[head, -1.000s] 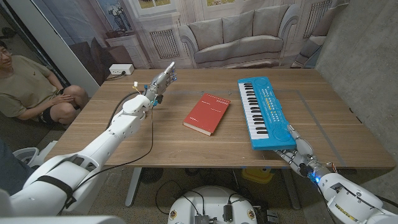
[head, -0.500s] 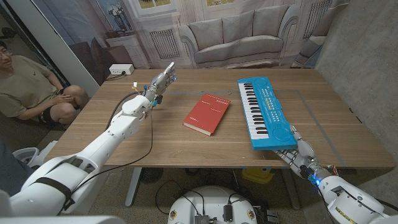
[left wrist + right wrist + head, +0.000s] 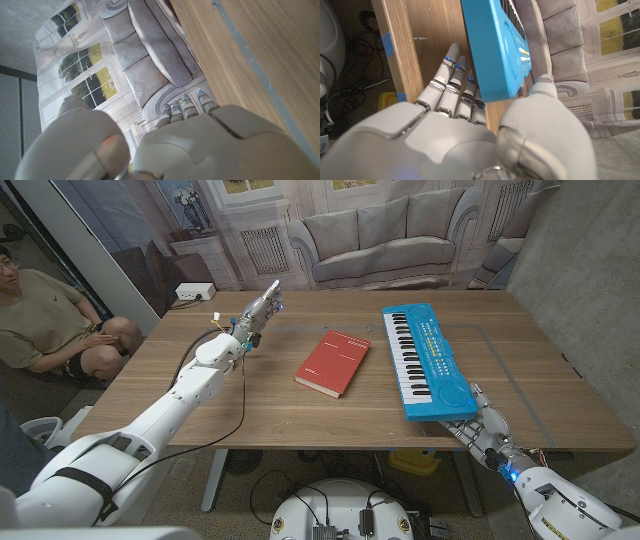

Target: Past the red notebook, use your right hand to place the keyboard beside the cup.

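Head view showed a seated person (image 3: pixel 40 315) at nine o'clock beyond the wooden table (image 3: pixel 250 405). At eleven o'clock the left hand (image 3: pixel 262 308) stood raised, fingers apart, holding nothing. The red notebook (image 3: pixel 333 362) lay near centre, its cover writing too small to read. At two o'clock the blue keyboard (image 3: pixel 425 358) lay with its near end inside the part-open right hand (image 3: pixel 480 423), fingers beneath and thumb clear of it.

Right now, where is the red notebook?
In the head view the red notebook lies near the middle of the table, just left of the blue keyboard and right of the raised left hand.
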